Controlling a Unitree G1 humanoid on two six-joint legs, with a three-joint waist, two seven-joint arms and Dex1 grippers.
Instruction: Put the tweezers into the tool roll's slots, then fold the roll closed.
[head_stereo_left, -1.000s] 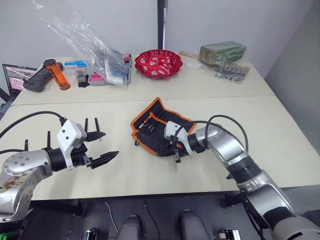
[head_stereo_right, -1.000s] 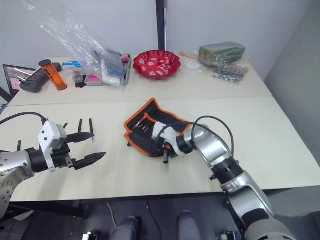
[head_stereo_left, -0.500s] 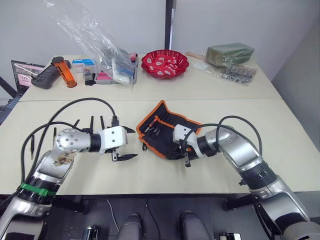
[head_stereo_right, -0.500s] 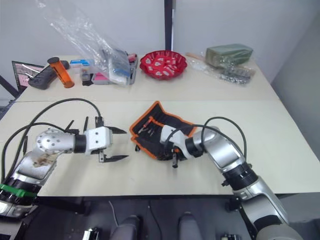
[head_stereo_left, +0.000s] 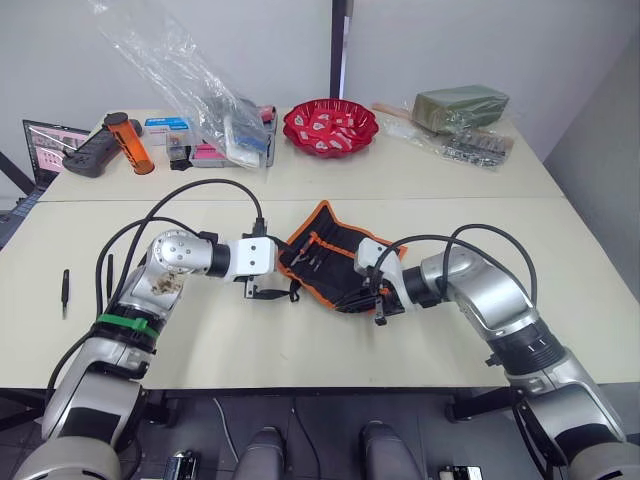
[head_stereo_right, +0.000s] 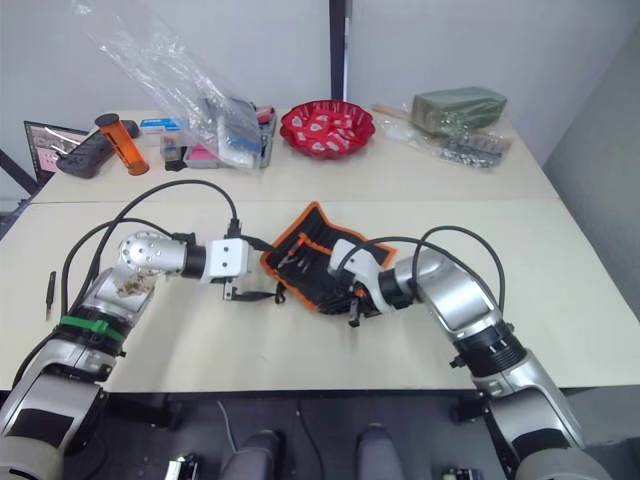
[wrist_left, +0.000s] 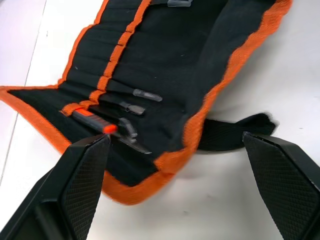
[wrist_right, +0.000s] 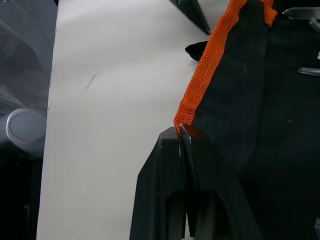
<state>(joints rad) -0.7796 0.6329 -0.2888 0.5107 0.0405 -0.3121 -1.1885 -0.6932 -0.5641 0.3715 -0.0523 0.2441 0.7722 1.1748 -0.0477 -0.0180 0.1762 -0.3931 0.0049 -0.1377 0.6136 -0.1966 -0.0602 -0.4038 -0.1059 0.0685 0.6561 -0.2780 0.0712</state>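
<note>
The tool roll lies open in the middle of the table, black with orange edging. Several tweezers sit in its slots, their tips showing. Another pair of tweezers lies loose on the table at the far left. My left gripper is open, its fingers either side of the roll's left corner and the black strap. My right gripper is shut on the orange edging at the roll's near corner.
A red bowl, a clear plastic bag over boxes, an orange cylinder, a green packet and a black device stand along the back. My arms' cables loop over the table on both sides of the roll.
My left gripper has moved a little way right to the roll's left corner. My right gripper has stayed shut on the roll's near edge. The camera shifted early on.
</note>
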